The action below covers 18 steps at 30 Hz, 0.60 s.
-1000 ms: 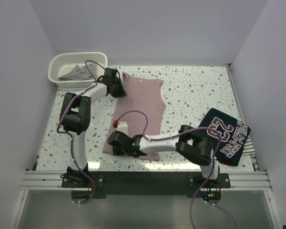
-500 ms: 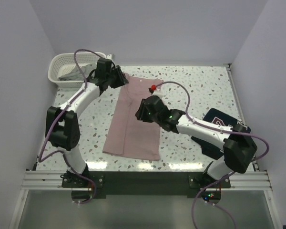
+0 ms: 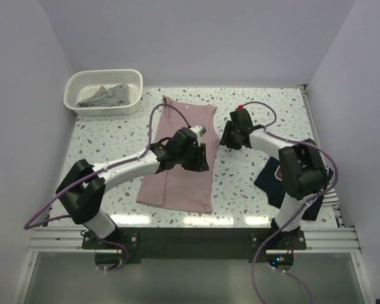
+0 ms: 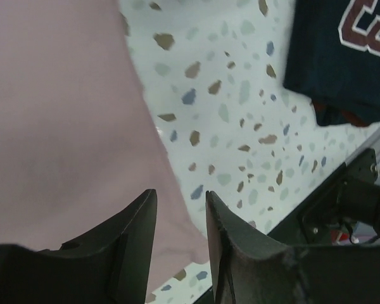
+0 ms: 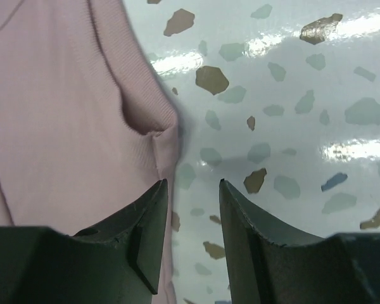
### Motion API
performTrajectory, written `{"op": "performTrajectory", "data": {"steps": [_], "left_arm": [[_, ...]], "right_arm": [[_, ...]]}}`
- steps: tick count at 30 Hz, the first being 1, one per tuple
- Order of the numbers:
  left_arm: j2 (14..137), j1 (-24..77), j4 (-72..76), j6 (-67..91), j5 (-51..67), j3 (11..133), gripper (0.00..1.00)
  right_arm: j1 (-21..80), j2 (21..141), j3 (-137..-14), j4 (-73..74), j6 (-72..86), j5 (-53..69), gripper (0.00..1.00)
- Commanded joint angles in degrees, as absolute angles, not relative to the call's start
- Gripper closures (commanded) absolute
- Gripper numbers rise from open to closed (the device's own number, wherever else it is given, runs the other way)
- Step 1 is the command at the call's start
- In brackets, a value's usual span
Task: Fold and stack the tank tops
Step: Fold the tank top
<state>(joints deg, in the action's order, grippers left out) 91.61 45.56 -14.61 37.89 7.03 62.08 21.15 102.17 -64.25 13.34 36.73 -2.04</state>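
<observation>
White walls [image 3: 196, 38] enclose a white speckled table [image 3: 259, 107]. Far left corner: a white lattice basket [image 3: 71, 90], with the grey tank top [image 3: 105, 96] lying crumpled inside it. Centre of the table: the pink tank top [image 3: 177, 183] lies flat, its neck toward the far edge and its hem toward the near edge. Right side, near edge: the navy tank top [image 3: 270, 178], with white-and-red lettering, is partly hidden behind the right arm; the left wrist view shows it [image 4: 342, 57] well apart from the pink cloth, with bare table between them. The left gripper [image 3: 201, 161] is over the right-hand part of the pink tank top. In its wrist view the left gripper [image 4: 180, 196] has its fingers parted with nothing between them, above the cloth's edge. The right gripper [image 3: 229, 138] is just beside the pink top's right armhole. In its wrist view the right gripper [image 5: 193, 183] also has its fingers parted and holds nothing; one finger is over the pink hem of the armhole and the other over bare table. Neither gripper is holding the cloth.
</observation>
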Motion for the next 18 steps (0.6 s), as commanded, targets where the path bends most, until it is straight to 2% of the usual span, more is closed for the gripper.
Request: {"op": "performTrajectory", "data": {"steps": [1, 10, 18], "left_arm": [[89.73, 50.44, -14.23, 38.32, 5.28, 61.61, 0.58], [93.86, 62.56, -19.68, 41.48, -3.16, 61.79, 0.57], [97.73, 69.52, -26.63, 43.68, -12.13, 64.69, 0.64]], "right_arm": [[20.57, 105.72, -68.11, 13.1, 33.84, 2.29, 0.57], [20.48, 105.22, -66.19, 10.29, 36.47, 0.71, 0.55], [20.48, 101.87, -63.98, 10.46, 37.0, -0.7, 0.56]]}}
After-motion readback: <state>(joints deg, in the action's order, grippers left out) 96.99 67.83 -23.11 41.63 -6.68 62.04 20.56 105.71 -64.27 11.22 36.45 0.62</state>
